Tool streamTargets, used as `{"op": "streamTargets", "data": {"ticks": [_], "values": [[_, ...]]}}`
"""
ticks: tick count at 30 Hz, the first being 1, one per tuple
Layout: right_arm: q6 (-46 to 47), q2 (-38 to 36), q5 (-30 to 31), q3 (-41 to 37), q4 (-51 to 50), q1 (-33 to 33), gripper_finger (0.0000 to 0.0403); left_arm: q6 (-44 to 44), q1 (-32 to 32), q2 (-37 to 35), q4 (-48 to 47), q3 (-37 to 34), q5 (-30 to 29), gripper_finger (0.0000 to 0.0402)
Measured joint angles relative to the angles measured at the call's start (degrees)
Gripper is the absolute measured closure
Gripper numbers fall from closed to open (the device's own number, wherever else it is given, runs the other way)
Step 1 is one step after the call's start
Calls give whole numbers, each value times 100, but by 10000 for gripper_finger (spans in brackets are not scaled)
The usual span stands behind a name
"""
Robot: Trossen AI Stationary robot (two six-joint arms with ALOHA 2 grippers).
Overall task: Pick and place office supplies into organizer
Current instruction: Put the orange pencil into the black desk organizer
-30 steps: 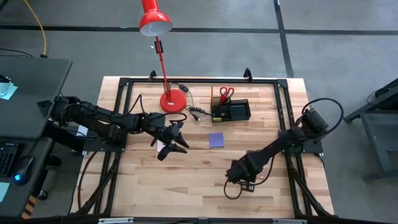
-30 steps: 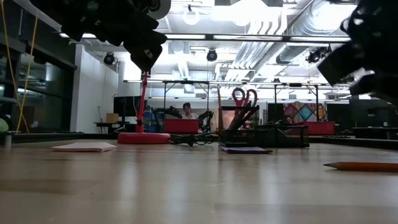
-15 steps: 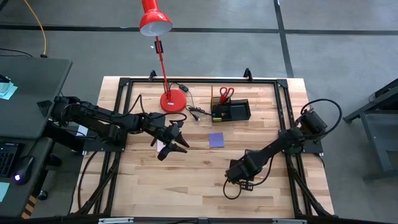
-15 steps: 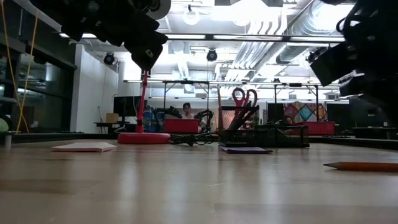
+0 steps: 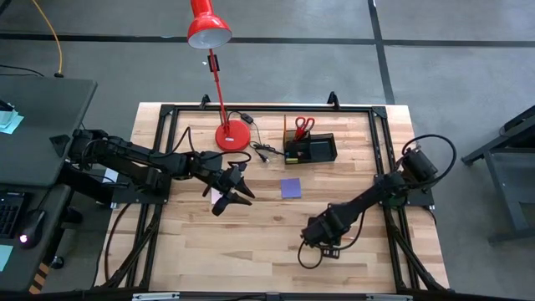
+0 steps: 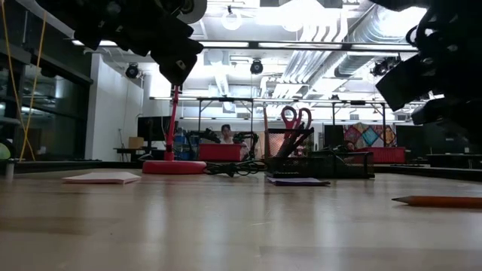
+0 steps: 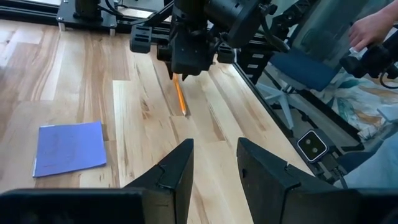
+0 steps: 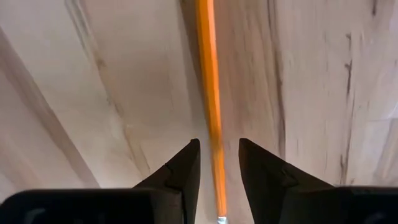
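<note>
Jaws: right gripper [image 8: 217,177] parted, straddling orange pencil [image 8: 210,99], seemingly not touching | left gripper [image 7: 214,174] parted, empty, above table [image 5: 267,242] | purple pad [image 5: 291,188] near organizer [image 5: 311,150] holding scissors [image 5: 303,125]

The table [image 5: 267,242] is pale wood in long planks, smooth, with dark grain streaks and a soft sheen under the right gripper [image 8: 217,165]. Lying between that gripper's parted matt black plastic-looking fingers [image 8: 180,171], the pencil [image 8: 210,93] is smooth, glossy orange. Ahead of the left gripper [image 7: 214,162], whose matt dark fingers also stand apart, the purple sticky-note pad [image 7: 68,148] is flat matt paper. Well beyond both claws, the organizer [image 5: 311,150] looks matt black, and the lamp [image 5: 209,32] is glossy red with a shiny shade.
</note>
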Motion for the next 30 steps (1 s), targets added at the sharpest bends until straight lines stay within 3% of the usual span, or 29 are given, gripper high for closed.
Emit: {"op": "streamTargets", "data": {"ticks": [11, 19, 30], "values": [[-125, 242, -59, 4, 54, -87, 307, 32, 0, 0, -2, 0, -4, 291], [-260, 258, -558, -2, 457, -276, 393, 32, 0, 0, -2, 0, -31, 291], [-19, 267, -423, -2, 1442, -1182, 393, 30, -1, 0, -13, 1, 135, 291]]}}
